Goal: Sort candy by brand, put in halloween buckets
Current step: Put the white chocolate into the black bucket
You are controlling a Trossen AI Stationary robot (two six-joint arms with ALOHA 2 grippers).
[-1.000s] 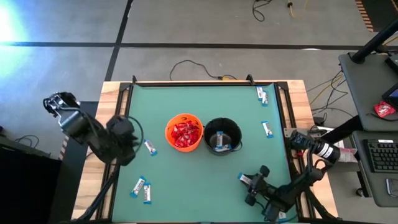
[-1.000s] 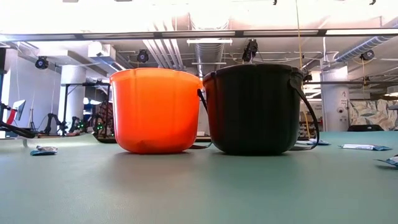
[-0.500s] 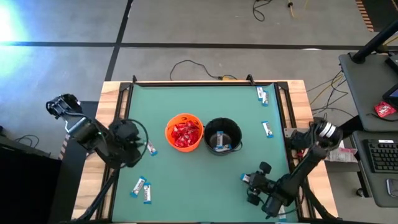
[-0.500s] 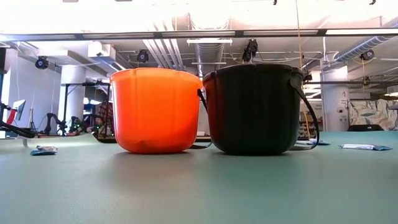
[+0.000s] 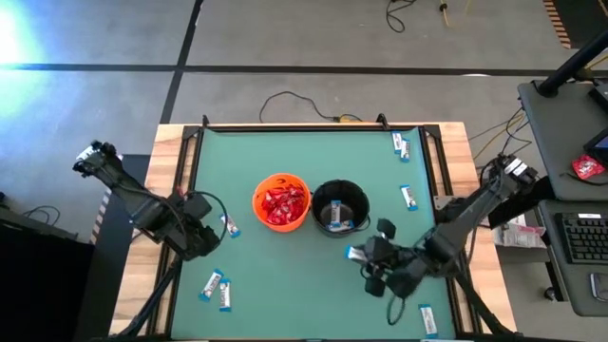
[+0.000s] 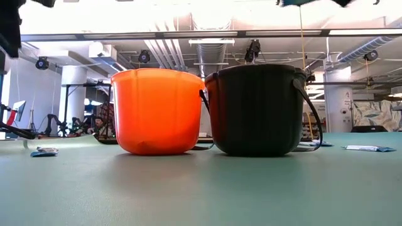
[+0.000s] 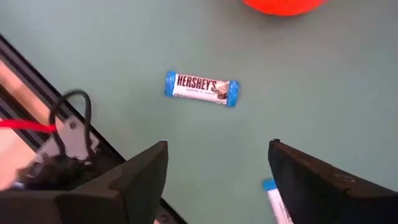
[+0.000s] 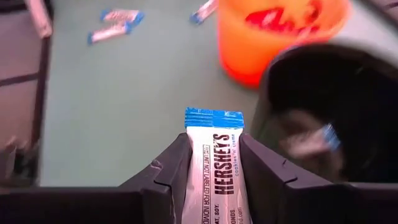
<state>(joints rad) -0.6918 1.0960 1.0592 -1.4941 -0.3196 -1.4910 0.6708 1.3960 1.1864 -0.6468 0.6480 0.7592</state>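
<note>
The orange bucket (image 5: 281,201) holds red packets and stands on the table mat, with the black bucket (image 5: 339,207) close on its right. My right gripper (image 5: 367,256) hovers just near-right of the black bucket, shut on a white-and-blue bar (image 8: 214,165). My left gripper (image 7: 217,180) stands open above the mat, left of the orange bucket, with nothing between its fingers. Another bar (image 7: 201,88) lies flat just beyond it, and a second one (image 7: 277,202) lies by one fingertip. My right gripper pinches the white-and-blue bar between its two fingers, which lie along the bar's two long sides (image 8: 214,186). The bar's blue crimped end (image 8: 214,117) sticks out past the fingertips toward the black bucket. It is lifted clear of the table.
Loose bars lie on the mat: two near the front left (image 5: 218,290), two at the far right corner (image 5: 400,144), one at the right edge (image 5: 408,197) and one at the near right (image 5: 427,318). A bar shows inside the black bucket (image 8: 323,112).
My right gripper has risen from the near right of the table with the bar and travelled toward the black bucket, lifting the bar clear. My left gripper has sunk toward the mat and tipped more steeply down beside the bar left of the orange bucket.
</note>
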